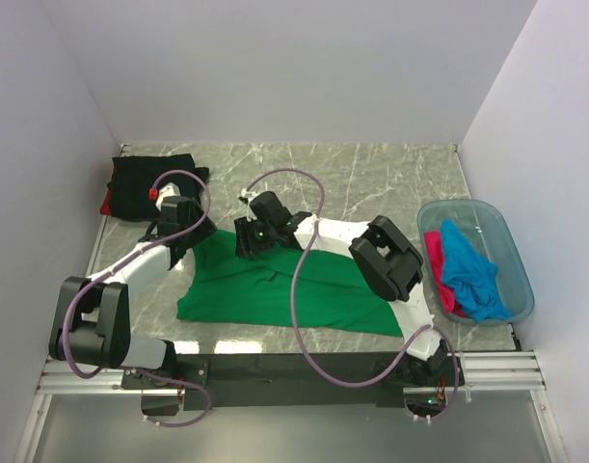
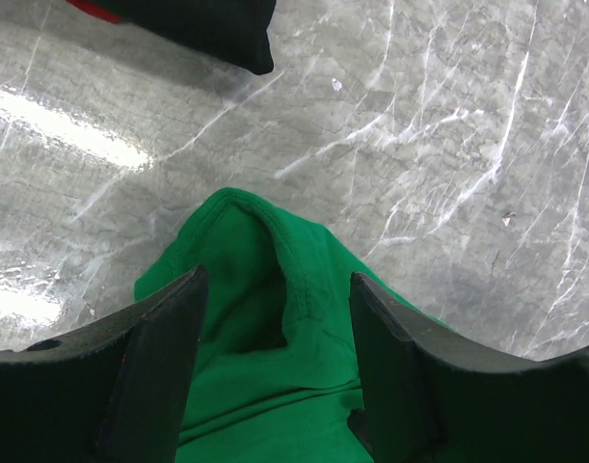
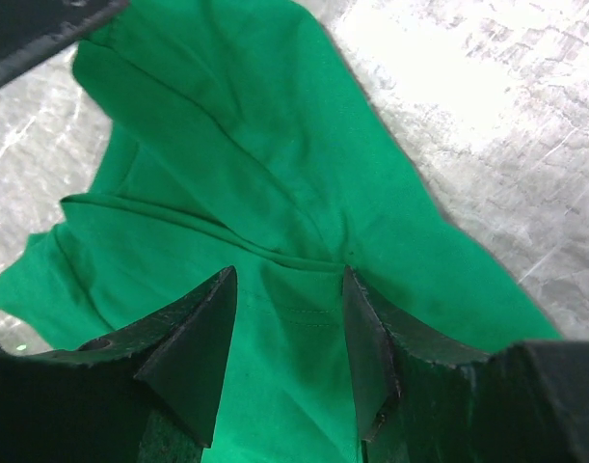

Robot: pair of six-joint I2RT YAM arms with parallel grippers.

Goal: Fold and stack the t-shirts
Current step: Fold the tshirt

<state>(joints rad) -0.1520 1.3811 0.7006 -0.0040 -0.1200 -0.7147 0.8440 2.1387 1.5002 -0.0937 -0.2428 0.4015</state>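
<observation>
Green t-shirt (image 1: 275, 289) on marble table (image 1: 390, 174); right gripper (image 3: 289, 275) parted over a crease, left gripper (image 2: 278, 280) straddling bunched cloth (grip unclear).

The table (image 1: 371, 174) has a grey marbled top. A green t-shirt (image 1: 275, 294) lies spread and creased at near centre. A folded black t-shirt (image 1: 145, 183) sits at the far left corner, with the edge of a red t-shirt (image 1: 106, 204) showing beneath it. A translucent blue tub (image 1: 511, 241) rests at the right edge.

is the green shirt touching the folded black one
Apart. The left wrist view shows bare marble table between the bunched edge of the green shirt and the corner of the black shirt.
</observation>
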